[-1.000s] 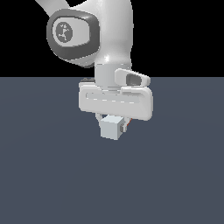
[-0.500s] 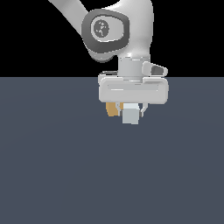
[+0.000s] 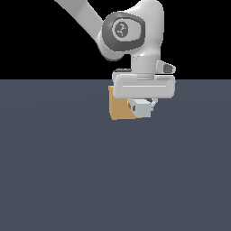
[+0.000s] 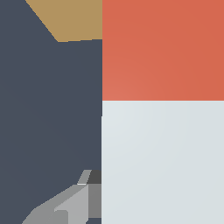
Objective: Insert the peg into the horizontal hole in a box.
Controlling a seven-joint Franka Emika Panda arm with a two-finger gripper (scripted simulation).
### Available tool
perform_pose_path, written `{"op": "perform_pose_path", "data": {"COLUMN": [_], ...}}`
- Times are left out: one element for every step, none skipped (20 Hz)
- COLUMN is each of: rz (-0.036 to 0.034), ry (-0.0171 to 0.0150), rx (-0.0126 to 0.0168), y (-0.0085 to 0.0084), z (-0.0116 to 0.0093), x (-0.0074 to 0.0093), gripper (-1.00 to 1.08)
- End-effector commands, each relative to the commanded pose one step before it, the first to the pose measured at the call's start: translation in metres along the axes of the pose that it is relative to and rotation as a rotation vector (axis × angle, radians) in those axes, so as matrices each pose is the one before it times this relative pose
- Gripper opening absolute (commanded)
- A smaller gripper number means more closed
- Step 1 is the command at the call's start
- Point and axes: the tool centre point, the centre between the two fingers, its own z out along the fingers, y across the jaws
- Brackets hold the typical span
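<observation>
My gripper is shut on the peg. In the exterior view the peg's pale grey-white end faces the camera, with a sliver of red behind it. The tan box stands just behind the gripper, toward the exterior view's left, partly hidden by the hand. The hole is hidden. In the wrist view the peg fills most of the picture: red half and pale half. A corner of the box shows beyond it. One grey finger shows beside the pale half.
The dark grey-blue floor spreads flat all around. The white arm rises above the gripper against a black background.
The arm has carried the peg toward the exterior view's right and slightly upward. The tan box has come into view behind the gripper, on its left side.
</observation>
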Motion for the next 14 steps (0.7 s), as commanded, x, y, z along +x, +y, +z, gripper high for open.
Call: {"op": "perform_pose_path", "data": {"rz": [-0.03278,-0.00957,-0.00814,-0.00669,-0.00521,-0.00372,-0.00218,-0.00085,0.0,0.0,0.0,0.00051,-0.00105,-0.00264], "ry": [0.00022,0.00007,0.00006,0.00005,0.00004,0.00003,0.00002,0.00001,0.0,0.0,0.0,0.00003,-0.00002,-0.00006], "rx": [-0.00379,0.00005,0.00005,0.00004,0.00003,0.00003,0.00002,0.00001,0.0,0.0,0.0,0.00423,-0.00178,-0.00444], "y": [0.00595,0.00137,0.00116,0.00095,0.00074,0.00053,0.00032,0.0001,0.0,0.0,0.0,-0.00136,0.00055,0.00137], "z": [-0.00461,-0.00063,-0.00053,-0.00043,-0.00033,-0.00024,-0.00014,-0.00005,0.0,0.0,0.0,0.00253,-0.00119,-0.00296], "x": [0.00808,0.00247,0.00212,0.00175,0.00136,0.00097,0.00055,0.00027,0.0,0.0,0.0,0.00006,-0.00007,-0.00017], "gripper": [-1.0,-1.0,-1.0,-1.0,-1.0,-1.0,-1.0,-1.0,-1.0,-1.0,-1.0,-1.0,-1.0,-1.0]}}
